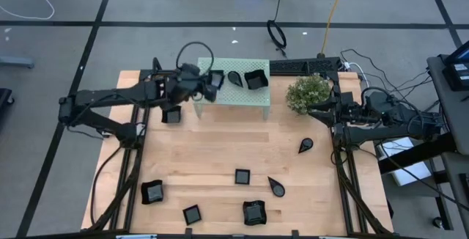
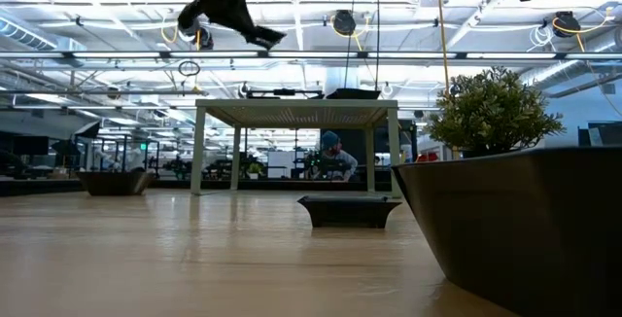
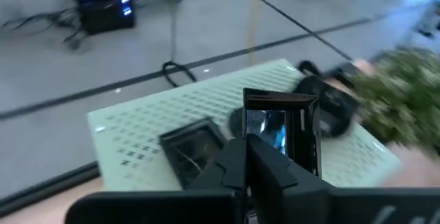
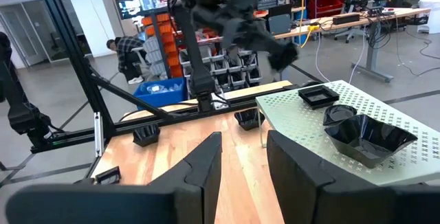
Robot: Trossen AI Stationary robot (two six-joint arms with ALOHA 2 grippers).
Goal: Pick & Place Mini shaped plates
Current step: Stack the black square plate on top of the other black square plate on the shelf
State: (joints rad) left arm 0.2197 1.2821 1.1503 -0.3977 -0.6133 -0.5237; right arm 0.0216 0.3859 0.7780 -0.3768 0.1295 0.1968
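Glossy square plate [image 3: 280, 131] in left hand [image 3: 256, 157]

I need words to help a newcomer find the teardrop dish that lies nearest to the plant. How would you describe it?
Start at the bushy green plant near the table's far right corner. Just in front of it, on the bare wood beside the right arm, lies a small glossy black teardrop dish. It lies alone, while the other teardrop on the wood sits nearer the front edge, among the square dishes.

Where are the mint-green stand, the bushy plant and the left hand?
mint-green perforated stand [image 1: 253, 97]: high view, bare top near front edge.
bushy green plant [image 1: 308, 92]: high view, foliage middle.
left hand [image 1: 210, 86]: high view, between fingertips.
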